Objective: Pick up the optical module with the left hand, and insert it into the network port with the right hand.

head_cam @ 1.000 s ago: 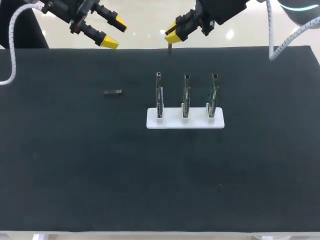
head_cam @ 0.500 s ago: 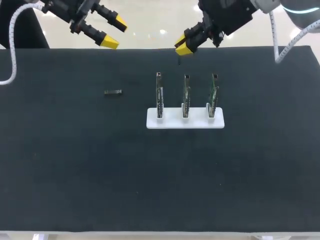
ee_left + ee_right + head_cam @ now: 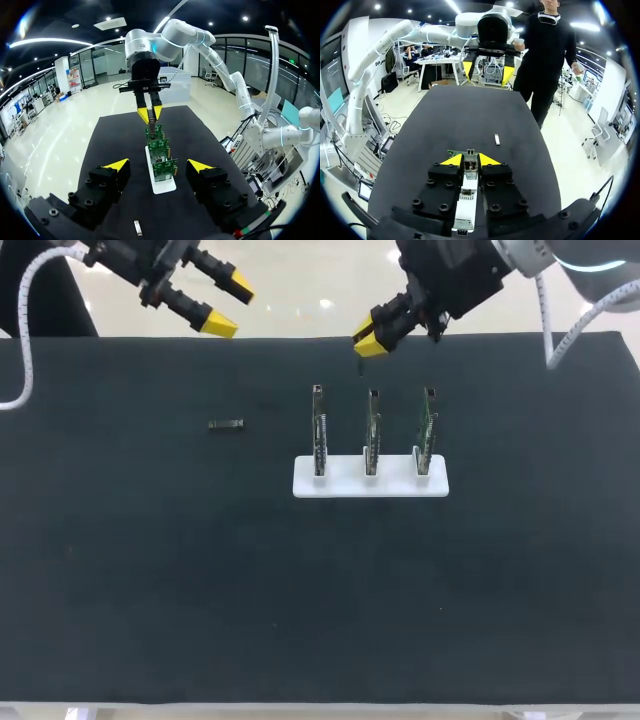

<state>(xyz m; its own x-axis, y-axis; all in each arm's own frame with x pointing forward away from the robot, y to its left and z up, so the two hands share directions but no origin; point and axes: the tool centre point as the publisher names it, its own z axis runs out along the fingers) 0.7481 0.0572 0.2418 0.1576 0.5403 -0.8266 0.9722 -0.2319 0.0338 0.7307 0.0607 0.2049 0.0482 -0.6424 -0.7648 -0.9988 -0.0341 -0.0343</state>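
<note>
Slid rightward since 1 s ago w/ right gripper, top centre, pinching module. Idling upper left w/ left gripper agape. Could jam on boards if tilted.

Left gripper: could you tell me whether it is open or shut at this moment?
Open. The left gripper's two yellow tips stand well apart, with nothing held between them.
</note>
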